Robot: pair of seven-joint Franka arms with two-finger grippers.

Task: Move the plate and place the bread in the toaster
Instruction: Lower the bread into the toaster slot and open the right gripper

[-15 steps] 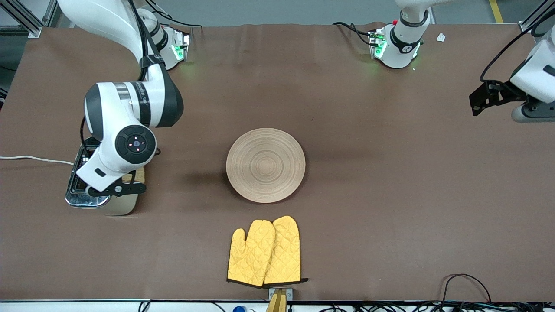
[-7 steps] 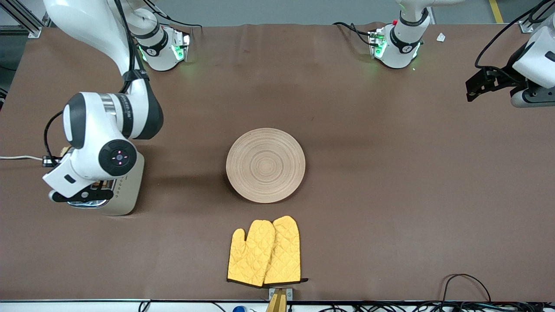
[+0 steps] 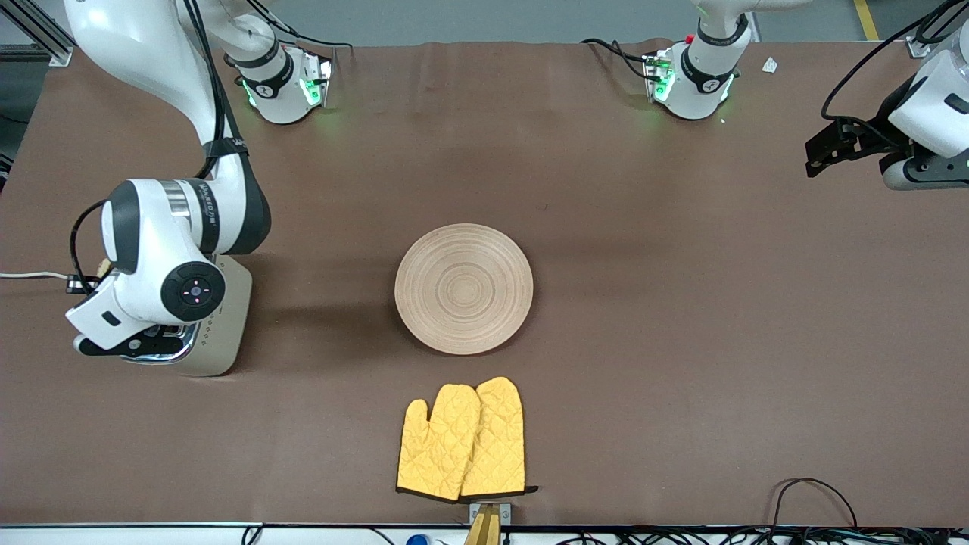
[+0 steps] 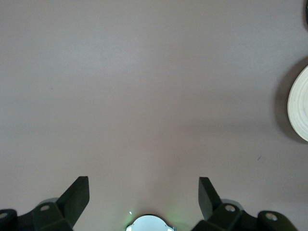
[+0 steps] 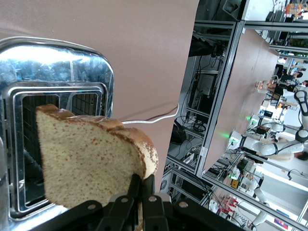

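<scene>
The toaster [image 3: 227, 325] stands at the right arm's end of the table, its chrome top and two slots showing in the right wrist view [image 5: 62, 62]. My right gripper [image 5: 142, 186] is shut on the bread [image 5: 86, 161] and holds the slice upright just above the slots. In the front view the right wrist hides most of the bread; a beige corner [image 3: 104, 266] shows. The plate [image 3: 463, 288] lies at the table's middle; its edge shows in the left wrist view [image 4: 299, 110]. My left gripper [image 3: 825, 147] is open and empty in the air over bare table at the left arm's end [image 4: 143, 195].
A pair of yellow oven mitts [image 3: 462, 439] lies nearer to the front camera than the plate. The toaster's white cord [image 3: 34, 275] runs off the right arm's end of the table. Cables lie along the front edge [image 3: 810, 499].
My right arm has carried the bread across the toaster top toward the right arm's end of the table. My left gripper has drifted slightly toward the robots' bases.
</scene>
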